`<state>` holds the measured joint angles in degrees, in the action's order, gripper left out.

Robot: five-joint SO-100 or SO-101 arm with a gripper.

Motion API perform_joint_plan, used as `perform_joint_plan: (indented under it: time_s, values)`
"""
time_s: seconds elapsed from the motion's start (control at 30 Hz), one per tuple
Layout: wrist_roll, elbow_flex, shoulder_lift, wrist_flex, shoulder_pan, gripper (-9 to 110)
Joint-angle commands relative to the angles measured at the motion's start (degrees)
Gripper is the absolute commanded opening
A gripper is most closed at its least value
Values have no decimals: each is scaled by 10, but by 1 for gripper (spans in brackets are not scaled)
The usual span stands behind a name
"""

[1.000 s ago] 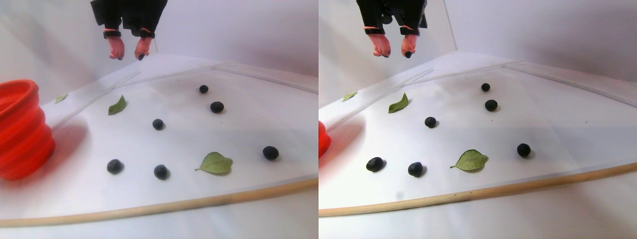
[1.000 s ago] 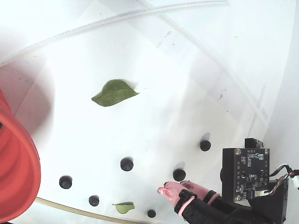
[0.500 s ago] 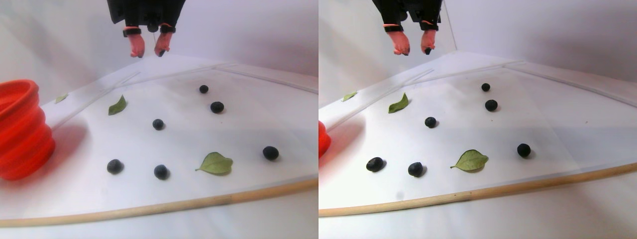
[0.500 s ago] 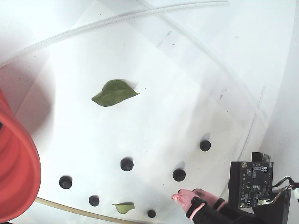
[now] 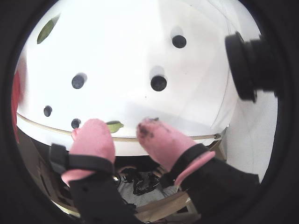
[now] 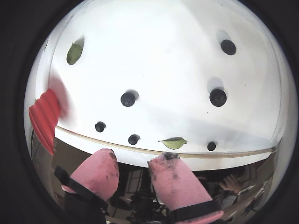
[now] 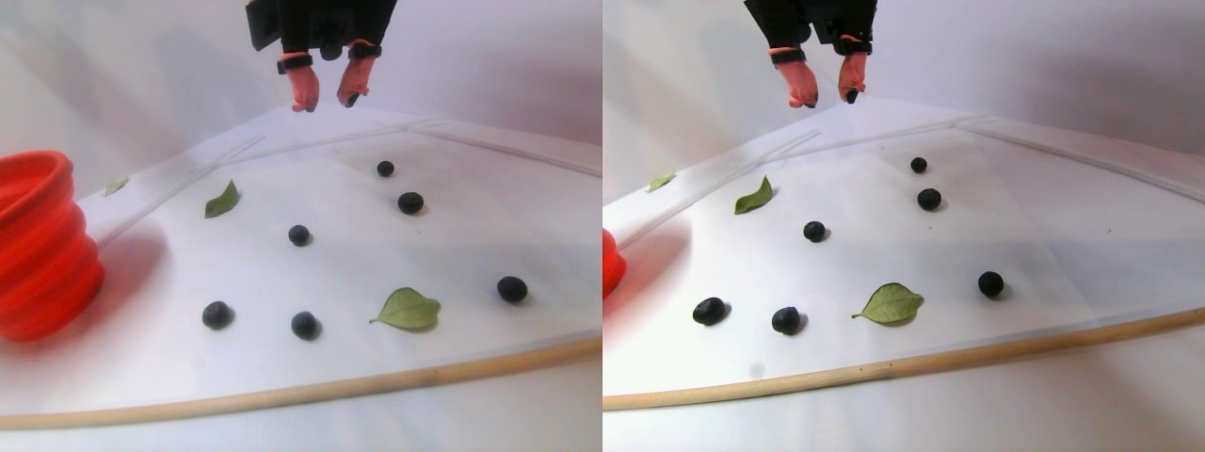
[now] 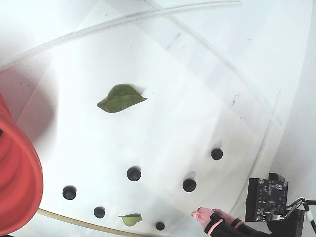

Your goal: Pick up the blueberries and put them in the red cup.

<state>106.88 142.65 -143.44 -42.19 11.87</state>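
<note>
Several blueberries lie scattered on the white sheet, among them a far one (image 7: 385, 169), a middle one (image 7: 298, 235) and a near one (image 7: 304, 325). The fixed view shows the same berries, such as this one (image 8: 189, 185). The red cup (image 7: 38, 245) stands at the left edge of the stereo pair view and also shows in the fixed view (image 8: 17, 182). My gripper (image 7: 327, 104), with stained pink fingertips, hangs high above the sheet's far side, behind the berries. It is open and empty in both wrist views (image 5: 120, 126) (image 6: 135, 156).
Green leaves lie among the berries: one near the front (image 7: 408, 309), one at back left (image 7: 222, 201), and a small one beyond it (image 7: 116, 185). A wooden strip (image 7: 282, 395) borders the sheet's near edge. A camera board (image 8: 267, 199) rides beside the arm.
My gripper has moved right in the stereo pair view, away from the cup, and toward the lower right in the fixed view. It stays open. Berries and leaves have not moved.
</note>
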Motion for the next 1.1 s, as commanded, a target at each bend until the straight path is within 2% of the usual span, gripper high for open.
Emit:
perform_joint_plan:
  time_s: [0.0,1.07]
  values:
    - [4,-1,-55,14,25,13]
    - [-4,59,20,209,128,15]
